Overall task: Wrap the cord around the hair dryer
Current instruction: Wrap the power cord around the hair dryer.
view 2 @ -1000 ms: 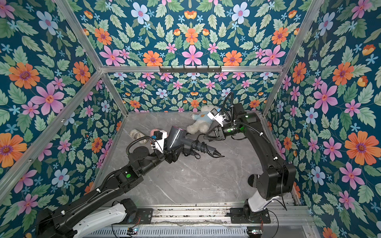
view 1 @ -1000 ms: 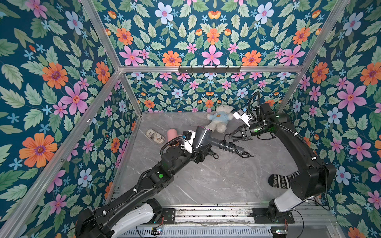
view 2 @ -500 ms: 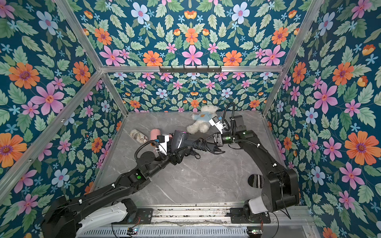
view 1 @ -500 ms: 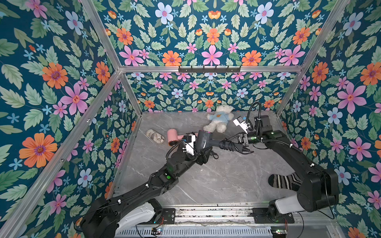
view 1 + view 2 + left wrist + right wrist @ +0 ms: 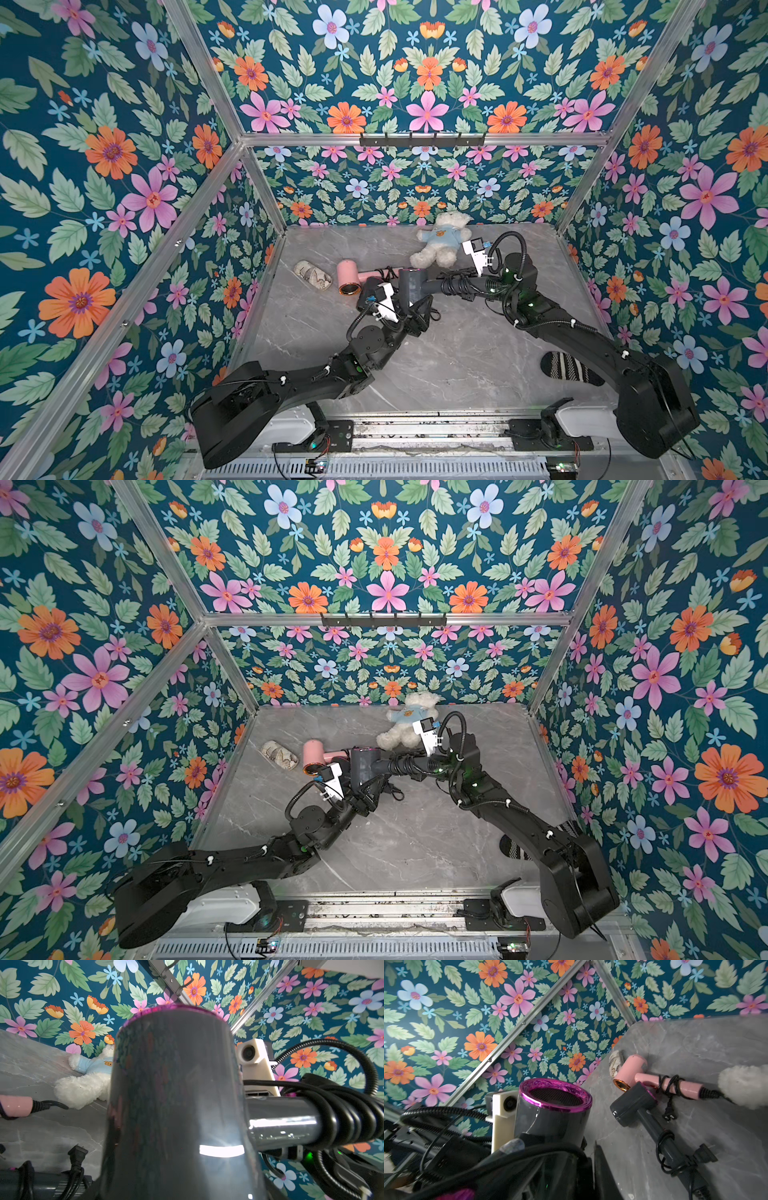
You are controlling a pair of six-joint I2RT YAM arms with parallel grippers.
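Grey hair dryer (image 5: 411, 284) hangs above the surface (image 5: 457, 365), just in front of the teddy bear (image 5: 440, 245); left tool (image 5: 409, 306) clamps its barrel; cord (image 5: 457, 286) coils the handle; right tool (image 5: 478, 286) sits at the coils, its grip unclear; best lay each turn snug, tension steady.

Hair dryer (image 5: 409, 284) above the middle of the table (image 5: 457, 374); plush bear (image 5: 441, 245) behind it, by the back wall; second dryer (image 5: 348, 279) to its left, then what seems a pouch (image 5: 312, 275); sock (image 5: 567, 368) front right.

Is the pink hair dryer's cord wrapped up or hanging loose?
Wrapped. On the pink hair dryer, black cord loops round the handle; only the plug end trails onto the table.
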